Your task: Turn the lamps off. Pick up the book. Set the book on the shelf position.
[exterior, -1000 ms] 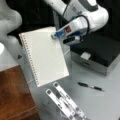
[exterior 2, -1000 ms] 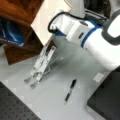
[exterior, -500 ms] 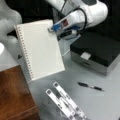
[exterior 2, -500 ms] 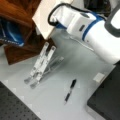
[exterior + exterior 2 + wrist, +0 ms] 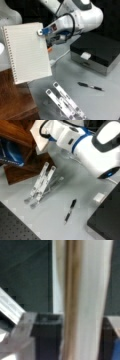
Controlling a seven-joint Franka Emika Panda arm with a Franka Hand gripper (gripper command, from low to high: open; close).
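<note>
The book (image 5: 26,52), a white lined spiral-bound notebook, hangs upright in the air above the table's left side. My gripper (image 5: 41,32) is shut on its upper right corner. In a front view the book's lower edge hangs just over the dark reddish-brown shelf position (image 5: 12,100). From the opposite side only a pale corner of the book (image 5: 37,133) shows beside the arm, next to the wooden furniture (image 5: 15,130). The wrist view is filled by the book's edge (image 5: 82,300), standing vertical between the jaws. I cannot make out the lamps.
A black-lidded box (image 5: 97,52) stands at the right. A pen (image 5: 90,86) lies on the grey table, also seen as the pen (image 5: 70,211). Perforated metal strips (image 5: 65,102) are propped near the front. A blue object (image 5: 10,152) sits under the wood.
The gripper has carried the book to the left, towards the wooden surface, still held by the same corner. Pen, box and metal strips have not moved.
</note>
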